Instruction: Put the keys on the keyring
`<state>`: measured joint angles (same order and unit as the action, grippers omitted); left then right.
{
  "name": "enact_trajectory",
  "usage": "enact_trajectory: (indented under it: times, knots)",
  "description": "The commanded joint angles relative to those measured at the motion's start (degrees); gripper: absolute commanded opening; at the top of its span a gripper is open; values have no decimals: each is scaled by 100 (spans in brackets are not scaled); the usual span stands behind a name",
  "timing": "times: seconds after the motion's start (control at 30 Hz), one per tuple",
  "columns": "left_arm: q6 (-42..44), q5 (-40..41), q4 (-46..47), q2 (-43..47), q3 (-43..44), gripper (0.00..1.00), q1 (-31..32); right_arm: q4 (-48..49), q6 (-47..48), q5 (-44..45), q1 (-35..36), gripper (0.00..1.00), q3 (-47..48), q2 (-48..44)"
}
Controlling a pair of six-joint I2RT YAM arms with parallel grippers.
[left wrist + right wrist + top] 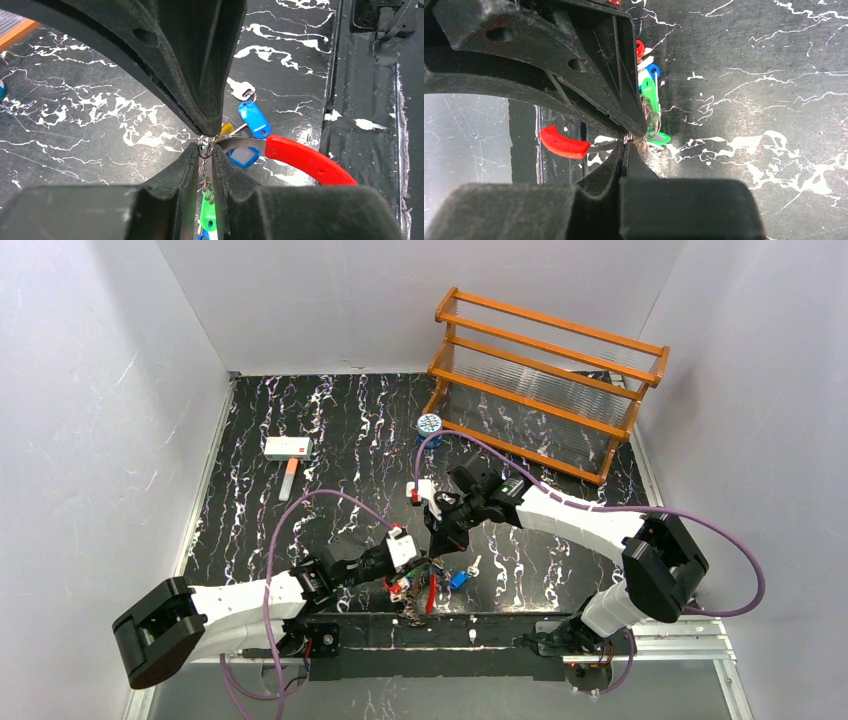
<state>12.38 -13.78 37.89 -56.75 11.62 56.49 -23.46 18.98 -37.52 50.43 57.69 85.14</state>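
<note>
My right gripper (pixel 626 142) is clenched on the keyring (pixel 601 146) at its thin band. My left gripper (pixel 205 149) pinches the keys (pixel 651 100) by their small loops beside it, low centre of the overhead view. Several tags hang bunched there (threaded, I judge). The blue-tagged key (pixel 254 119) lies apart, seemingly unthreaded.

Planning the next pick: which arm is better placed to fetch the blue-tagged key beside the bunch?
Left, probably. The left gripper and right gripper both pinch the key bunch, but the blue-tagged key lies straight ahead of the left one.
</note>
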Motion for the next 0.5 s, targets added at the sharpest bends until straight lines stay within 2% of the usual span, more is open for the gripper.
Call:
enact_trajectory:
  times: [0.0,0.1,0.23,0.4,0.47]
  knots:
    - [-81,-114,236,-29,49,11,15,200,-57,-234,44,1,157,-158]
    - [-109,-145,262,9,35,8,16,184,-23,-154,45,1,133,-140]
    - [-212,-104,280,165,3,15,15,158,-9,-134,49,1,129,-130]
    - [-236,-107,334,315,-56,16,18,193,-9,-149,50,1,128,-154]
    - [-235,-143,326,267,-42,13,14,194,-22,-159,54,1,142,-163]
